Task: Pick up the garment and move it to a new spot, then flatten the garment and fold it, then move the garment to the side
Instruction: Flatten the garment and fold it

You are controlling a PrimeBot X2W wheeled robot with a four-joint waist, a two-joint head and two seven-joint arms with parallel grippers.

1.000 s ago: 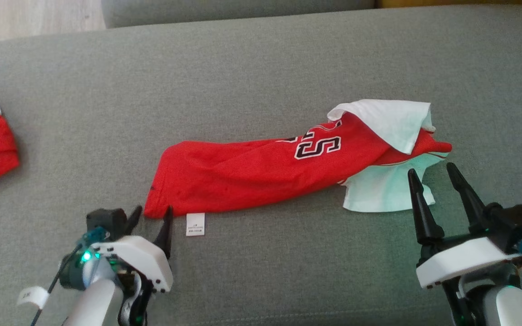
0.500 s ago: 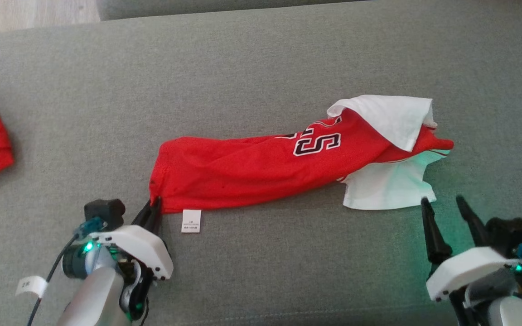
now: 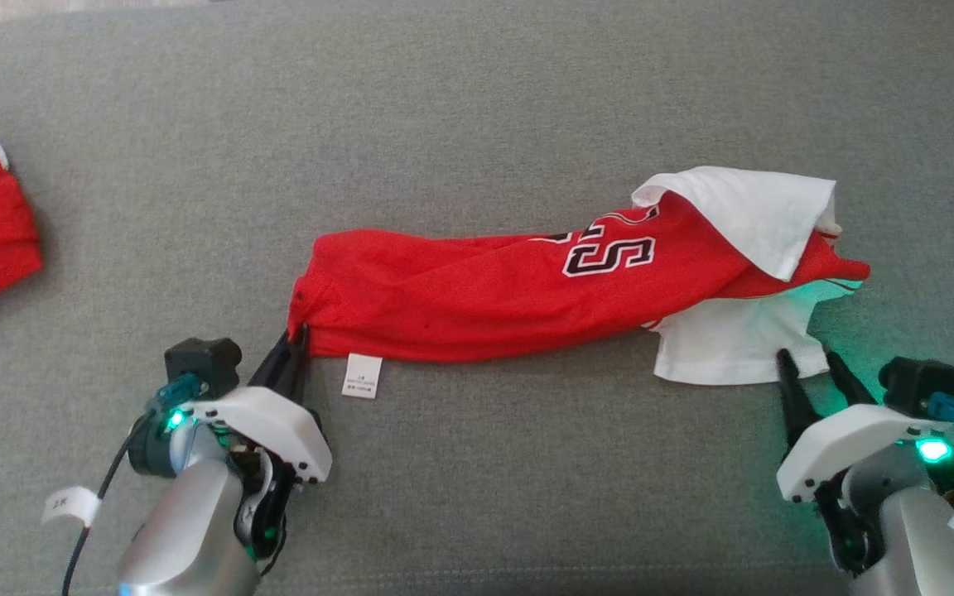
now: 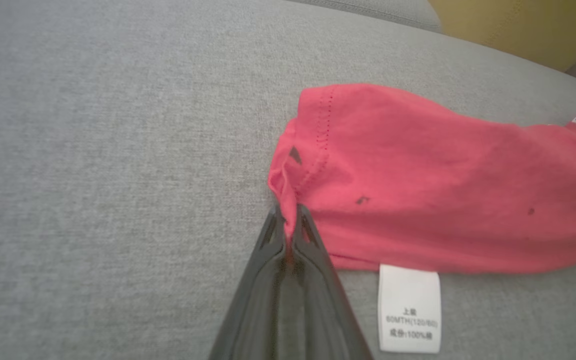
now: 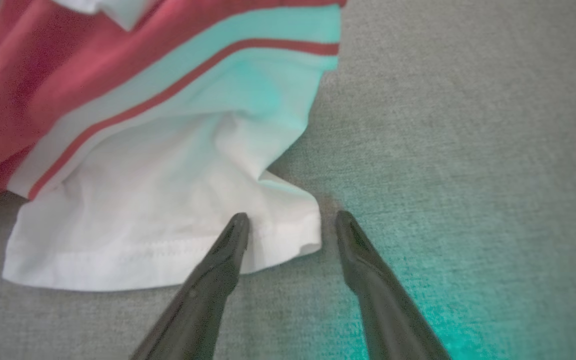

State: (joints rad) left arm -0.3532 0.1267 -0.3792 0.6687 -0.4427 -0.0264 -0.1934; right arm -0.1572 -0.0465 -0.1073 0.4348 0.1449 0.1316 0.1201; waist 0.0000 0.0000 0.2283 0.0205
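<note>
Stretching along the grey cushion (image 3: pixel 477 108), the garment (image 3: pixel 477 294) has its red hem corner clamped in the left pincer (image 3: pixel 293 352), fingers together on the cloth. The right pincer (image 3: pixel 808 358) stands apart, straddling the corner of the white sleeve (image 5: pixel 158 210). It should probably close deep on that corner, then both lift evenly so neither end slips.

Black left claw (image 3: pixel 301 333) — white wrist shell (image 3: pixel 274 418)

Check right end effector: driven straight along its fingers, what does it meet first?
The right end effector would first meet the white sleeve of the garment: its corner lies between the open fingers. Red fabric comes after. Height above the cushion is unclear.
</note>
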